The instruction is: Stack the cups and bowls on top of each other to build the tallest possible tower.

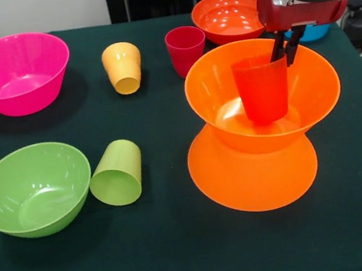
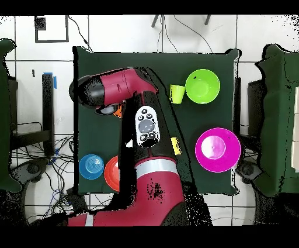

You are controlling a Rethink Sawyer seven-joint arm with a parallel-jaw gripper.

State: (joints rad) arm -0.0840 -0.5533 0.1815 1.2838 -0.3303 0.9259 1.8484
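Note:
Two large orange bowls form an hourglass at the right of the front view: one upside down (image 1: 256, 179), the other upright on it (image 1: 317, 88). A red-orange cup (image 1: 261, 89) stands upright inside the upper bowl. My gripper (image 1: 286, 48) comes down from above and is shut on the cup's far right rim. The large pink bowl (image 1: 13, 73) sits apart at the far left. In the overhead view the arm (image 2: 120, 88) hides the pile; the pink bowl (image 2: 217, 149) shows at the right.
Yellow-orange cup (image 1: 122, 67) on its side and upright magenta-red cup (image 1: 186, 49) at the back middle. Round red-orange bowl (image 1: 226, 16) behind the pile, small blue bowl (image 1: 312, 33) behind the gripper. Lime green bowl (image 1: 32, 190) at the front left, a lime green cup (image 1: 117, 173) on its side beside it.

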